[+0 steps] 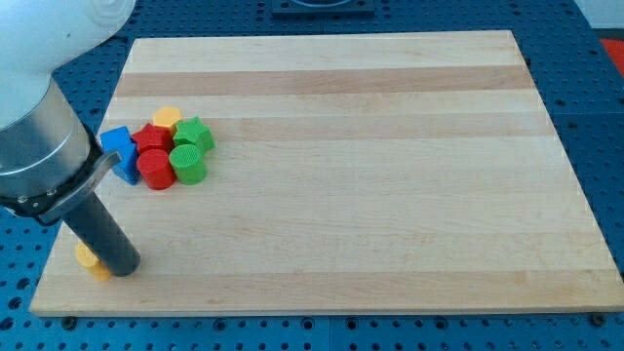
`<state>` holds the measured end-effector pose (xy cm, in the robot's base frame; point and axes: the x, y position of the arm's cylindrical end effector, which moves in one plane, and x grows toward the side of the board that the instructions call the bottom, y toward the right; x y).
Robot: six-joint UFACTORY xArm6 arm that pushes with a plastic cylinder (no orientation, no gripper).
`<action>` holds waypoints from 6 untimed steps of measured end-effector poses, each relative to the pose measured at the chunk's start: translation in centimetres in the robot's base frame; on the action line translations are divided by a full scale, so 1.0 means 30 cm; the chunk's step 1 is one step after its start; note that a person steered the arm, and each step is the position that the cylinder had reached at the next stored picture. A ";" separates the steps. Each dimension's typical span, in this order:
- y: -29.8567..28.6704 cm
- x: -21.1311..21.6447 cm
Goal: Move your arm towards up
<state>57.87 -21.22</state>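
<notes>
My tip (124, 268) rests on the wooden board (370, 146) near its bottom left corner. A small yellow block (93, 261) lies just left of the tip, touching the rod and partly hidden by it. Higher up on the left, a tight cluster holds a blue block (121, 153), a red cylinder (155, 168), a red block (151, 138), a yellow block (167, 119), a green cylinder (187, 164) and a green star-shaped block (194, 134). The tip is well below this cluster, apart from it.
The arm's white and grey body (34, 117) covers the view's upper left and overhangs the board's left edge. A blue perforated table (595, 78) surrounds the board.
</notes>
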 end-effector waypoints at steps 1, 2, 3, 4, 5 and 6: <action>0.151 -0.051; 0.373 -0.211; 0.405 -0.334; 0.405 -0.472; 0.417 -0.519; 0.423 -0.374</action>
